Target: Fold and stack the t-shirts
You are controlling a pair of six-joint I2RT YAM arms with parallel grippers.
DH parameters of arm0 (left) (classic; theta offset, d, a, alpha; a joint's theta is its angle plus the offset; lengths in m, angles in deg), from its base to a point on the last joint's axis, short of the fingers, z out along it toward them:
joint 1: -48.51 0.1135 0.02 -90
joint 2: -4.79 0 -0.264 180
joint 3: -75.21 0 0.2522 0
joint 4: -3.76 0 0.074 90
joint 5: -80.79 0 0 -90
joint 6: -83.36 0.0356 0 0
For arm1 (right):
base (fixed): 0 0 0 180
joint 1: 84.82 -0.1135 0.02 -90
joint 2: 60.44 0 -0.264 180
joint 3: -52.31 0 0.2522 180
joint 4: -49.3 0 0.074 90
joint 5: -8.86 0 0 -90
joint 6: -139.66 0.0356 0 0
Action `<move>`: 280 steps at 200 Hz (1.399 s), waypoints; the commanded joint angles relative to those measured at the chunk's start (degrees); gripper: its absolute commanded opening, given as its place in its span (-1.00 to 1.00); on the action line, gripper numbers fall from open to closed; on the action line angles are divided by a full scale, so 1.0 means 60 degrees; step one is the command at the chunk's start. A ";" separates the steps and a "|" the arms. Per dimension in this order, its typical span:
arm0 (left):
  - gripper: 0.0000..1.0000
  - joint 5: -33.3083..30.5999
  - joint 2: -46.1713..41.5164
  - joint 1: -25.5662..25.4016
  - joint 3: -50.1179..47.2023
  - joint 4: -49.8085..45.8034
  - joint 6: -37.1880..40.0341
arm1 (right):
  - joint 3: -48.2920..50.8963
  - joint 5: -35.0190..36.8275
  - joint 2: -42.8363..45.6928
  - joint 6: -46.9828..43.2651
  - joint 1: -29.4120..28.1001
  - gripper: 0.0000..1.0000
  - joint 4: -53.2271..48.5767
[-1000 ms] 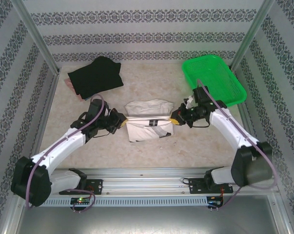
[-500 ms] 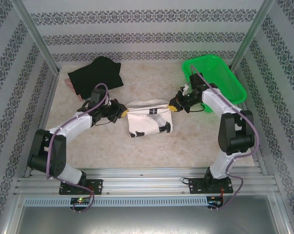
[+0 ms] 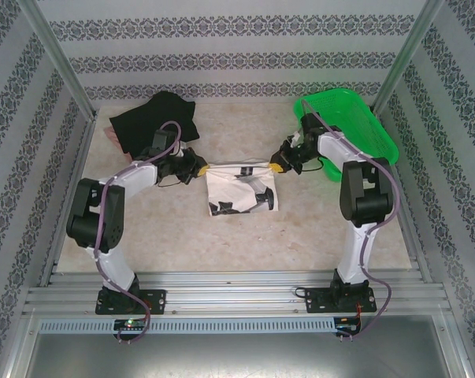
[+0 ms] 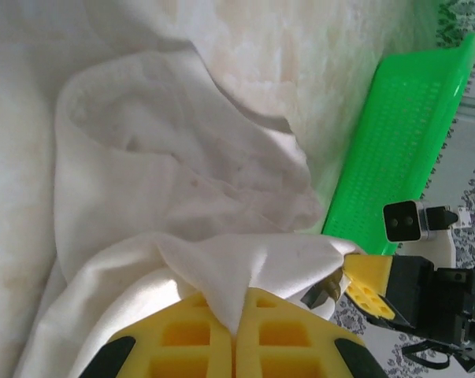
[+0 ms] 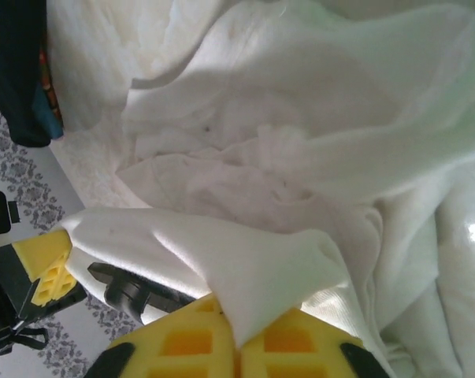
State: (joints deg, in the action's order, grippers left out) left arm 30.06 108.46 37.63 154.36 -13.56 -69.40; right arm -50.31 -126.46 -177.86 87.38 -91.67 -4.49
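Holding the cream-white t-shirt (image 3: 237, 189) up by its top edge at mid-table, I have the left gripper (image 4: 235, 319) and the right gripper (image 5: 237, 335) each pressed together on a thin fold of it, the cloth strung between them. Each bite looks shallow, though I can't quite tell how deep it goes, so pulling wider could slip a corner free and spoil the fold. The black t-shirt (image 3: 154, 122) lies at the far left corner, well apart.

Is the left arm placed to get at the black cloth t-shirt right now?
Probably not yet: the left gripper, jaws shut, holds the cream-white cloth t-shirt. The black cloth t-shirt lies just beyond it, nothing between.
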 commanded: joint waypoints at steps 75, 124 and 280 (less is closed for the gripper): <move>0.41 -0.0828 -0.0365 0.0494 0.3365 -0.0337 0.0781 | -0.2726 0.0145 0.0416 0.0365 0.0615 -0.05 0.0611; 0.42 -0.0433 -0.1639 0.0367 0.2580 -0.1392 0.1785 | 0.0173 -0.0436 0.2478 0.0284 0.0092 -0.09 0.1226; 0.15 -0.1028 0.1052 -0.1297 -0.0299 0.1324 0.1149 | 0.4035 0.1008 0.0888 0.1145 -0.1235 -0.57 0.4055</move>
State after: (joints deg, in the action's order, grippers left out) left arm 26.52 113.53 29.74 155.23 -6.08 -63.02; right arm -28.02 -124.51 -171.17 97.26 -98.86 20.62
